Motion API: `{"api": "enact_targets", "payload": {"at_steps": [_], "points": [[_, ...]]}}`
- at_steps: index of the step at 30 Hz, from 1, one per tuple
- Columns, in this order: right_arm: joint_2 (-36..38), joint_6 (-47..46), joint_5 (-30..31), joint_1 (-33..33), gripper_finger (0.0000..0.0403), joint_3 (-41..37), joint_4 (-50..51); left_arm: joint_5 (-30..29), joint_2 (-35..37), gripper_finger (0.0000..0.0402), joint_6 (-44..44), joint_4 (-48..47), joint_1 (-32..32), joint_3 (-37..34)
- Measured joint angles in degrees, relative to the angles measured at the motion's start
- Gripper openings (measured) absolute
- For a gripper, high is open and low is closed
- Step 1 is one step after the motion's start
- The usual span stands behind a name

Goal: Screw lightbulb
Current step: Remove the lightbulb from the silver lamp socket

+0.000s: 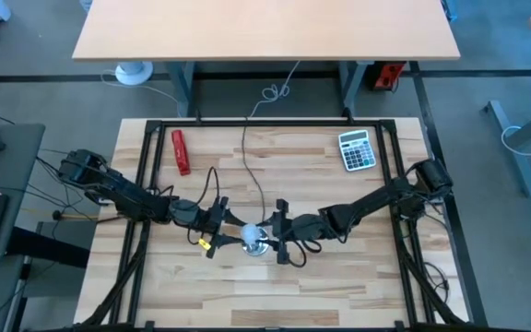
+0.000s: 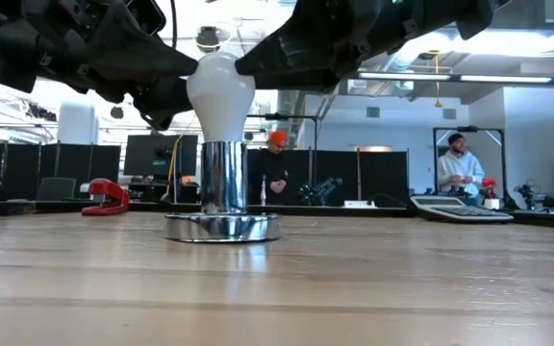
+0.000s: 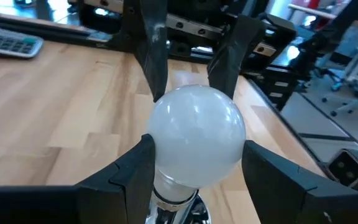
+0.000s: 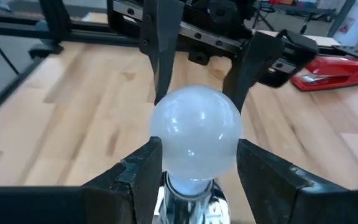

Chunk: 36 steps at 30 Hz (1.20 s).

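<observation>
— Closest to the lens?
— Seen from overhead, both arms meet mid-table over the lightbulb (image 1: 249,235); the left gripper (image 1: 219,224) and right gripper (image 1: 277,236) flank it. A red stapler (image 1: 181,151) and a calculator (image 1: 357,149) lie further back on the wooden table (image 1: 339,286).
— And level with the table?
— White, pear-shaped, the bulb stands upright, base down in a shiny metal socket (image 2: 221,197); long axis vertical. People stand in the room behind.
— Left wrist?
— Its fingers (image 3: 129,174) are spread either side of the globe; contact I cannot tell.
— Right wrist?
— Same: fingers (image 4: 143,167) parted, bracketing the bulb's globe, grip unclear.
</observation>
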State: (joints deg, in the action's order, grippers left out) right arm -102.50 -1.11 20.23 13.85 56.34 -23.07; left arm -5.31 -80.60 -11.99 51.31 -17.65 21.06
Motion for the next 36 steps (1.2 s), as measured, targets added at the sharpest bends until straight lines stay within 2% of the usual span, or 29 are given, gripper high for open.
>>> {"api": "enact_targets", "payload": {"at_steps": [6,28,31,33,36], "points": [[1.00,0.77,-5.09,-2.93,0.0207,-0.06,1.20,-2.28,2.90,0.0210,-0.24,-4.44,-0.22,0.07],[0.89,3.56,-21.32,-9.71,0.0198,-0.13,0.97,-4.01,4.06,0.0210,-3.23,-6.60,-2.95,0.07],[1.13,4.18,-21.62,-10.34,0.0198,-0.13,2.16,-2.86,6.17,0.0210,-3.71,-8.91,-3.65,0.00],[1.19,4.36,-16.41,-11.37,0.0197,0.07,0.87,2.10,7.71,0.0209,-3.49,-9.27,-4.67,0.24],[0.85,4.14,-14.31,-13.84,0.0195,-0.37,2.96,0.62,9.79,0.0209,-2.30,-9.24,-5.78,0.52]]}}
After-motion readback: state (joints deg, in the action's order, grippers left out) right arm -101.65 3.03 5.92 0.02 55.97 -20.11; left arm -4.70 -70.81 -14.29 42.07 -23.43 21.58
